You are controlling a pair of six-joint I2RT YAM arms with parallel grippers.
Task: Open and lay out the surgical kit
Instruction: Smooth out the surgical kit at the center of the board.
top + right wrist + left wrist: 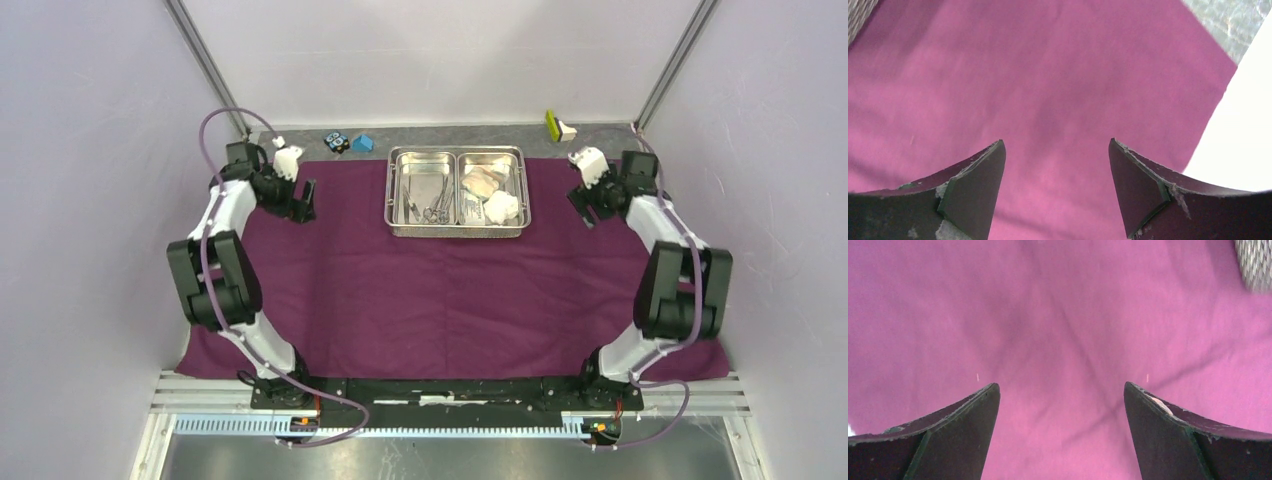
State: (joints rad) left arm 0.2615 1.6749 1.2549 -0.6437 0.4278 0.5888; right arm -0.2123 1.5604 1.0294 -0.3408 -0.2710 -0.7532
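Cloth wrap (450, 300), purple, lies spread flat across the tabletop. Steel tray (456, 233) sits on it at 12 o'clock, near the far edge. Slim forceps (436, 205) lie in its left compartment and white gauze wads (500, 207) in its right. Left pincer (1061, 384) hangs over bare cloth at 10 o'clock, jaws spread wide, holding nothing. Right pincer (1056, 141) hangs at 2 o'clock near the cloth's corner, jaws likewise spread and empty. Both stand apart from the tray.

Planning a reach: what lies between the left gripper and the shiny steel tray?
Only bare purple cloth wrap separates the left gripper from the shiny steel tray, per the top external view.
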